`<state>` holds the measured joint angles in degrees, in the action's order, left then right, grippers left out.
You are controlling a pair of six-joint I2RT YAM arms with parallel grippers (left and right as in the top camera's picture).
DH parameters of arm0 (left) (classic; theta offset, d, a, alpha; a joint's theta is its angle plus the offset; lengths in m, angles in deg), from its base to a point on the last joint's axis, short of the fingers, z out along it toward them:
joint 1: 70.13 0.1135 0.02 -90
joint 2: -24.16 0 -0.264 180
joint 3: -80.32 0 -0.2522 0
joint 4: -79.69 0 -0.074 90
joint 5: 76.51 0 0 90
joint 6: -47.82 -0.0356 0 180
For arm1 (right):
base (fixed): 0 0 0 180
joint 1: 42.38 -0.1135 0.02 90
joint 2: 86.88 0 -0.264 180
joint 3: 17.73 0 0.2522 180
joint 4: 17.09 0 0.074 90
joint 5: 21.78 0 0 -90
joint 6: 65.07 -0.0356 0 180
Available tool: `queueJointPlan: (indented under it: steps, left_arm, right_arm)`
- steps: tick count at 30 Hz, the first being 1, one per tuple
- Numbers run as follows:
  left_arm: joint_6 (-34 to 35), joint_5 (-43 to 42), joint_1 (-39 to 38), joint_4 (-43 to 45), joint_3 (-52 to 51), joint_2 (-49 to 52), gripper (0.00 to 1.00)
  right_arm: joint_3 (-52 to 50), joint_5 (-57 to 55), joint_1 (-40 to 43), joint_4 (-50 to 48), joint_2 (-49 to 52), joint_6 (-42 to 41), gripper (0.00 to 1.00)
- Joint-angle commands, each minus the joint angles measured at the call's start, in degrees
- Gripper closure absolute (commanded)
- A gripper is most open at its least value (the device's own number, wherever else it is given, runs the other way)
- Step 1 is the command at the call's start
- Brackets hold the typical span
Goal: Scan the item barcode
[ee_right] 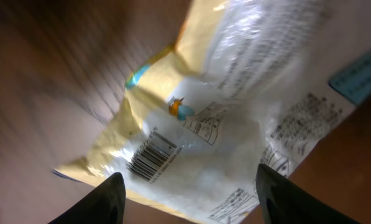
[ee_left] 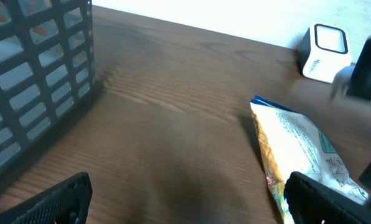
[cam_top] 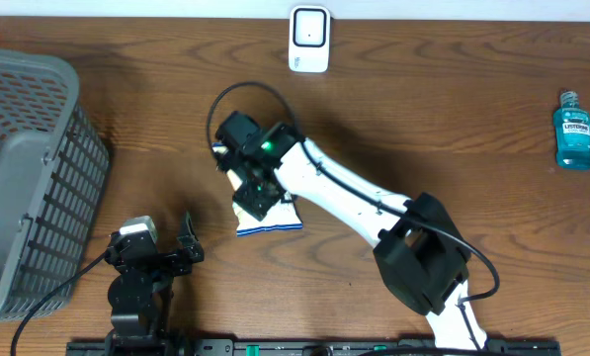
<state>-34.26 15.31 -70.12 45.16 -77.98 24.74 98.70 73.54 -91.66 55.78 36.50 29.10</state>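
Nearby, a white barcode scanner [cam_top: 309,40] stands at the far edge of the table [cam_top: 453,119]. A grey mesh basket [cam_top: 28,178] sits at the left, cut off by the frame, and a blue mouthwash bottle [cam_top: 574,131] stands far right. The snack bag [cam_top: 275,222] lies mid-table, largely covered from above by the right gripper [ee_right: 188,186]. Its blurred barcode [ee_right: 151,155] faces that wrist camera. Whether those fingers pinch the bag I cannot tell. The left gripper [ee_left: 185,208] rests released, near the bag.
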Motion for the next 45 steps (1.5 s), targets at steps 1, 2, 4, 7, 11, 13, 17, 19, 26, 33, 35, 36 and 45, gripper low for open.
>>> queueJointPlan:
  steps: [1,2,4,7,11,13,17,19,26,33,35,36,45]
  left_arm:
    - [0.5,0.1,0.3,0.0,-0.1,-0.3,0.02]
    - [0.5,0.1,0.3,0.0,-0.1,-0.3,0.02]
    - [0.5,0.1,0.3,0.0,-0.1,-0.3,0.02]
    - [0.5,0.1,0.3,0.0,-0.1,-0.3,0.02]
    - [0.5,0.1,0.3,0.0,-0.1,-0.3,0.02]
    - [0.5,0.1,0.3,0.0,-0.1,-0.3,0.02]
    - [0.5,0.1,0.3,0.0,-0.1,-0.3,0.02]
    - [0.5,0.1,0.3,0.0,-0.1,-0.3,0.02]
    - [0.5,0.1,0.3,0.0,-0.1,-0.3,0.02]
    - [0.5,0.1,0.3,0.0,-0.1,-0.3,0.02]
    - [0.5,0.1,0.3,0.0,-0.1,-0.3,0.02]
    - [0.5,0.1,0.3,0.0,-0.1,-0.3,0.02]
    - [0.5,0.1,0.3,0.0,-0.1,-0.3,0.02]
  right_arm:
    - [-1.1,-3.9,0.9,-0.8,0.8,13.1,0.40]
    - [-1.6,-2.3,1.2,-1.4,0.9,15.2,0.42]
    - [-2.7,0.6,1.3,-3.1,1.4,18.9,0.46]
    - [-4.6,1.1,1.2,-6.6,2.8,20.2,0.51]
    - [-6.0,1.2,0.7,-6.3,4.1,21.7,0.49]
    - [-6.0,1.2,0.1,-5.1,4.2,22.1,0.44]
    - [-5.9,1.0,-1.4,-4.6,4.2,22.3,0.01]
    - [-5.6,0.2,-1.7,-4.4,3.9,21.2,0.01]
    - [5.3,-2.2,-2.1,3.5,0.0,9.2,0.01]
    - [10.8,2.9,4.3,5.4,-3.8,-11.1,0.01]
    - [9.4,10.8,7.9,4.3,-2.7,-11.7,0.01]
    - [8.4,14.1,9.6,3.3,-1.9,-11.3,0.01]
    - [6.1,28.7,15.9,-6.4,10.3,-11.4,0.01]
